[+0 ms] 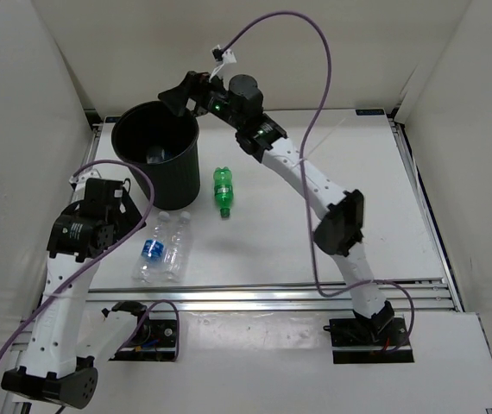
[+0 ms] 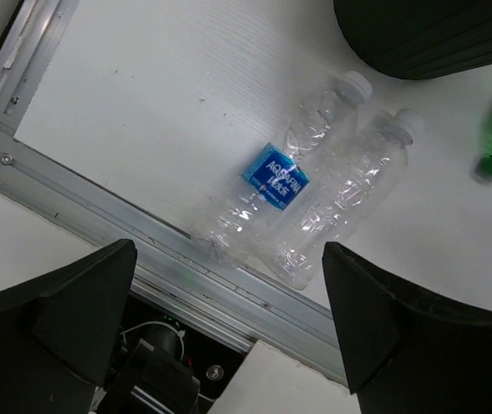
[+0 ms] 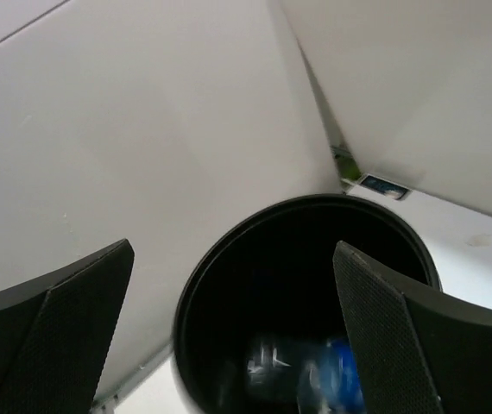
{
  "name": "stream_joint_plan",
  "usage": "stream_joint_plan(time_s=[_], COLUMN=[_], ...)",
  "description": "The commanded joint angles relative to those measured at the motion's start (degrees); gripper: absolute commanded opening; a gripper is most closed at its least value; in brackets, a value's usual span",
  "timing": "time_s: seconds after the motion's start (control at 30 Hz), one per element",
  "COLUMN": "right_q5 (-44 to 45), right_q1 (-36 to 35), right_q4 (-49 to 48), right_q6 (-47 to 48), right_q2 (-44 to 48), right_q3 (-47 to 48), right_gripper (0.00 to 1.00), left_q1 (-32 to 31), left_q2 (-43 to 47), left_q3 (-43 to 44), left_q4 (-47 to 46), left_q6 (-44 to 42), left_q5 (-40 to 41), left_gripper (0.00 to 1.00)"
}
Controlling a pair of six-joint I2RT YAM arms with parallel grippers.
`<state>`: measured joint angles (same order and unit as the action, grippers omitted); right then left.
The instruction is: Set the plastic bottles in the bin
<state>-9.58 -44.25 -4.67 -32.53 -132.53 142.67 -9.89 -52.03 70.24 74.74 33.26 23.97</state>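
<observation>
The black bin (image 1: 177, 177) stands at the back left of the table. A clear bottle with a blue label (image 3: 332, 379) lies inside it, blurred, and also shows in the top view (image 1: 157, 155). My right gripper (image 1: 181, 93) is open and empty above the bin's far rim (image 3: 229, 250). A green bottle (image 1: 223, 190) lies right of the bin. A blue-labelled clear bottle (image 1: 151, 248) and a plain clear bottle (image 1: 175, 246) lie side by side in front of the bin. My left gripper (image 1: 108, 200) is open and empty, held above and left of that pair (image 2: 272, 177).
An aluminium rail (image 1: 298, 293) runs along the table's near edge and shows in the left wrist view (image 2: 99, 224). White walls enclose the table on the left, back and right. A purple cable (image 1: 315, 112) loops over the right arm.
</observation>
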Motion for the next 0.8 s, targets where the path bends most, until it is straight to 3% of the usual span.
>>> stream_joint_plan(time_s=[0.0,0.03,0.13,0.2,0.23,0.27,0.3,0.4,0.43,0.53,0.63,0.77], right_q5=[11.81,15.52,19.85,19.27,15.08,3.81,-1.00,-8.86,-11.66,-17.20,-24.42,-31.89], right_q1=[-7.67,-8.22,1.92,7.74,14.30,17.15,19.62,23.24,23.77,25.96,27.37,26.77], right_q4=[-16.21,-18.17,-2.42,8.94,12.37,15.10,23.91,34.95,34.99,28.23,26.56,28.12], right_q6=[19.20,22.05,10.60,3.13,-5.70,-9.87,-13.66,-14.58,-13.53,-12.03,-11.77,-9.13], right_q2=[35.90,38.37,37.44,36.90,36.90,35.86,34.72,31.63,31.63,31.63,23.66,11.80], right_q3=[-14.69,-14.79,-3.94,-6.60,-9.23,-12.56,-16.60,-23.90,-32.11,-44.72,-44.06,-33.11], right_gripper=[1.00,1.00,1.00,1.00,1.00,1.00,1.00,1.00,1.00,1.00,1.00,1.00], left_q1=[-0.22,-0.22,-0.22,-0.22,-0.22,-0.22,-0.22,-0.22,-0.22,-0.22,-0.22,-0.22], left_q2=[2.98,2.99,3.60,4.92,6.31,6.94,7.81,11.59,13.69,16.25,17.40,17.40], left_q3=[2.79,3.50,5.61,5.09,4.39,3.69,2.72,-2.11,-5.17,-10.62,-14.15,-16.88], left_q4=[1.90,1.90,1.90,0.41,-0.55,-1.52,-3.88,-7.40,-9.59,-11.80,-12.95,-10.59], left_q6=[-0.74,-0.74,-1.44,-1.44,-1.96,-1.97,-1.97,0.40,1.62,6.90,9.72,12.79], left_q5=[3.45,3.46,4.59,5.39,5.39,4.87,3.56,1.44,0.83,-0.58,-3.47,-5.25], left_gripper=[1.00,1.00,1.00,1.00,1.00,1.00,1.00,1.00,1.00,1.00,1.00,1.00])
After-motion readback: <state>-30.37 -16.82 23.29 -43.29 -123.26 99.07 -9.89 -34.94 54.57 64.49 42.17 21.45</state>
